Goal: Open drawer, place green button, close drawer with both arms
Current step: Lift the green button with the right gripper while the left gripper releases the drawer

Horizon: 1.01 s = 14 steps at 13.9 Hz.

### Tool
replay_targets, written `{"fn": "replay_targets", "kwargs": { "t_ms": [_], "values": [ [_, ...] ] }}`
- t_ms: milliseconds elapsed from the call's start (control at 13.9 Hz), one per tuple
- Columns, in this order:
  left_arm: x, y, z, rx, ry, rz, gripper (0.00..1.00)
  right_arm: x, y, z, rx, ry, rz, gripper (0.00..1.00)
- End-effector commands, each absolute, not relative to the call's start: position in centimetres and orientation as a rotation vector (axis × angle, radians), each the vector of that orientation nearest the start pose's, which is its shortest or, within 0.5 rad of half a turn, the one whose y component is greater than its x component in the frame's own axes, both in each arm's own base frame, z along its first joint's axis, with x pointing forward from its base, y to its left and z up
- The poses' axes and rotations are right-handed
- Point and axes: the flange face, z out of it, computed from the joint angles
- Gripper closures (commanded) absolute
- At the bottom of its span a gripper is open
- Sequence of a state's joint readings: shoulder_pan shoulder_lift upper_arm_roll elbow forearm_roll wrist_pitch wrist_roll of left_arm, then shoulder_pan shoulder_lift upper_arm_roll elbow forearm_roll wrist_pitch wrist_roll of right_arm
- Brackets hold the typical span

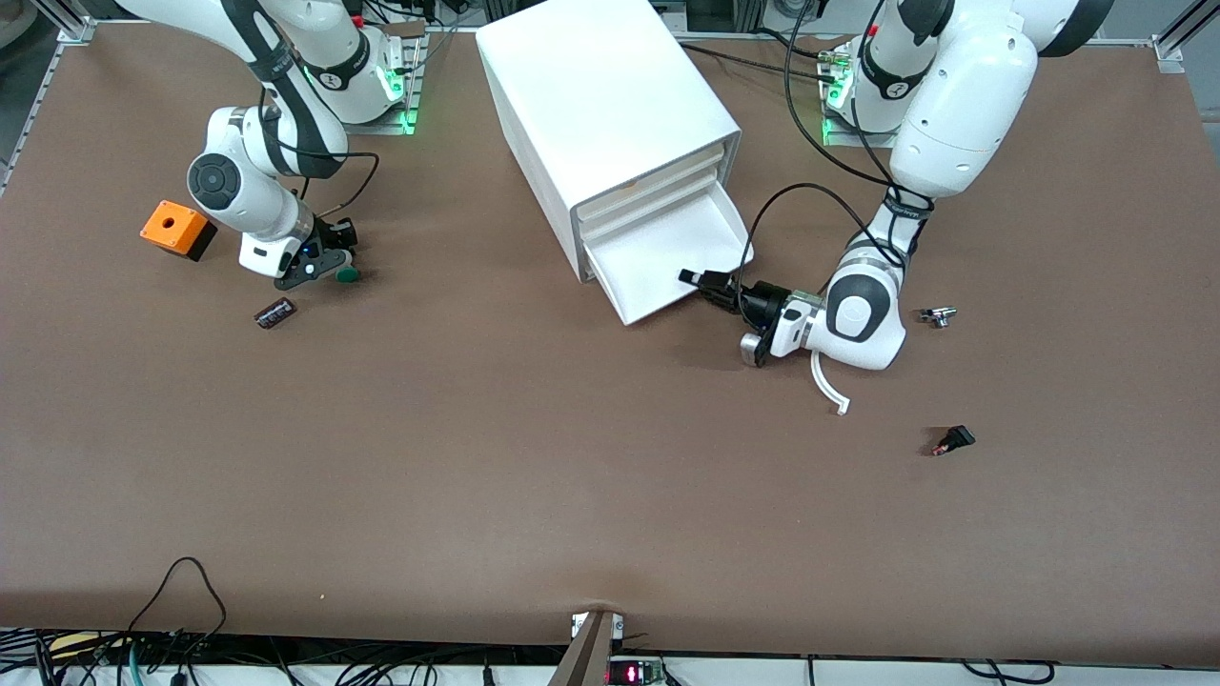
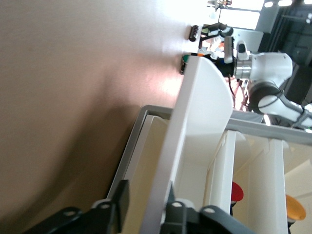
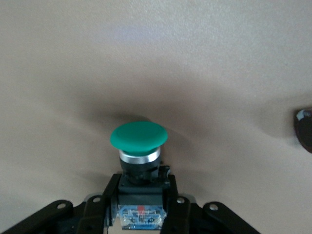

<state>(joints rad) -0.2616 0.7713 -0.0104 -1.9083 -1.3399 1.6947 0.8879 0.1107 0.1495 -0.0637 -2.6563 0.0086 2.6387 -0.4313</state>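
Right claw, left of frame centre, is clamped on the button; left claw straddles the open drawer's front wall, fingers apart.

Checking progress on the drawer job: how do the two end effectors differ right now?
The left end effector straddles the front wall of the pulled-out drawer; the right end effector is shut on the green button. The left one works at the cabinet; the right one sits low beside the orange cube. Both are black and two-fingered.
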Motion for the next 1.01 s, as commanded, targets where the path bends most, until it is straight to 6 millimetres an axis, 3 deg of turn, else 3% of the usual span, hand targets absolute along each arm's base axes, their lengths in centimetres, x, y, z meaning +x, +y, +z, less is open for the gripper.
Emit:
{"fn": "replay_targets", "kwargs": {
  "t_ms": [0,216,360,577,793,937],
  "values": [
    [50.9,-23.1,9.5,1.822,-0.063,-0.506,0.0,42.0,2.6,19.9,-3.033,-0.736,0.164,1.0],
    [51.7,-22.4,11.8,1.833,0.073,-0.671,0.0,47.2,3.9,24.6,-3.024,-0.716,0.183,1.0],
    [52.5,-21.7,14.2,1.86,0.155,-0.758,0.0,50.2,7.9,28.7,-3.02,-0.656,0.267,1.0],
    [54.5,-19.7,18.2,1.943,0.141,-0.772,0.0,52.4,16.2,33.8,-3.055,-0.547,0.327,1.0],
    [58.0,-15.4,23.2,2.155,0.047,-0.77,0.0,54.8,26.4,38.4,-3.048,-0.39,0.353,1.0],
    [60.0,-12.7,26.2,2.253,-0.006,-0.779,0.0,55.9,31.9,39.9,-3.001,-0.28,0.336,1.0]
  ]
}}
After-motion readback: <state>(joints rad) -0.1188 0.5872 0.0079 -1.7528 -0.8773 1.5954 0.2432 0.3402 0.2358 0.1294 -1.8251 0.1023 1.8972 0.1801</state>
